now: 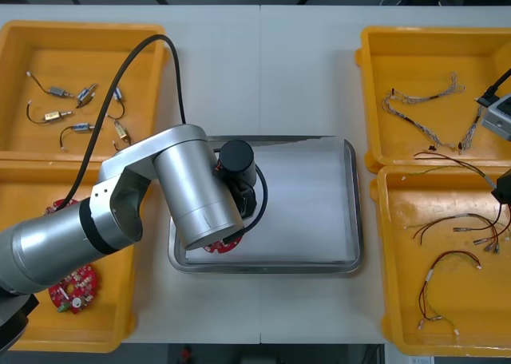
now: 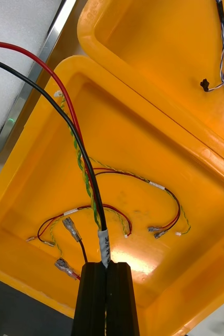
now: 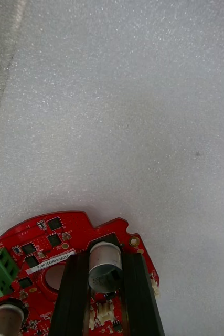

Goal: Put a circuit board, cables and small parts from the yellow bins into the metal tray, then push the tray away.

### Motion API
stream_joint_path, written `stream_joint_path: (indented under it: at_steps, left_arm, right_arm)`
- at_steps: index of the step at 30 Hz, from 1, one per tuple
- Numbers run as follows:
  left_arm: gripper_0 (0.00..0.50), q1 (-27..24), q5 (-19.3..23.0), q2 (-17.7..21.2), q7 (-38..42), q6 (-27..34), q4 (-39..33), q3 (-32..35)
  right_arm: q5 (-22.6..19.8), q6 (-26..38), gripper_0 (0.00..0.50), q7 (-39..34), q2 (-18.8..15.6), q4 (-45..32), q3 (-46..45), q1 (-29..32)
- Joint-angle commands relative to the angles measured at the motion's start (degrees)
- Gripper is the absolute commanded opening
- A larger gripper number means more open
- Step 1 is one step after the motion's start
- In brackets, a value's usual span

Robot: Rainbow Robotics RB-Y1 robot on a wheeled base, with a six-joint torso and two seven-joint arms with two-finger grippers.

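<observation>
My left arm (image 1: 184, 188) reaches over the metal tray (image 1: 353, 220). In the left wrist view the left gripper (image 3: 105, 273) is shut on a silver cylinder on a round red circuit board (image 3: 43, 247), close over the tray's white inside. That board's edge (image 1: 215, 247) peeks out under the arm at the tray's near left corner. My right gripper (image 2: 106, 273) is over the near right yellow bin (image 2: 159, 131), shut on a red and yellow cable (image 2: 85, 163) whose red and black wires rise out of the bin toward the tray. The right gripper (image 1: 505, 190) also shows at the table's right edge.
The far left bin (image 1: 24, 37) holds small metal parts (image 1: 80, 116). More red boards (image 1: 73, 288) lie in the near left bin. Twisted blue and white cables (image 1: 423, 100) lie in the far right bin, and more red and yellow cables (image 1: 447, 260) in the near right one.
</observation>
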Motion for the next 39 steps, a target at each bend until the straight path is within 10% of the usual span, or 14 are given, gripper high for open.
stream_joint_path:
  at_steps: [1,14,27,39]
  left_arm:
    - [0.006,1.4,-1.3,-0.4,0.9,-0.7,-0.7,-1.0]
    - [0.336,1.3,-1.9,-0.3,1.0,-1.1,-0.8,-1.1]
    - [0.406,0.1,0.9,1.0,1.0,3.0,-5.9,3.0]
    - [0.500,-6.3,17.6,8.5,1.0,11.8,-14.6,12.7]
  right_arm:
    - [0.4,0.2,0.000,1.5,-1.9,-1.4,0.5,-1.3]
    - [0.4,0.2,0.000,1.5,-1.9,-1.4,0.5,-1.3]
    - [0.4,0.2,0.000,1.5,-1.9,-1.4,0.5,-1.3]
    - [0.4,0.2,0.000,1.5,-1.9,-1.4,0.5,-1.3]
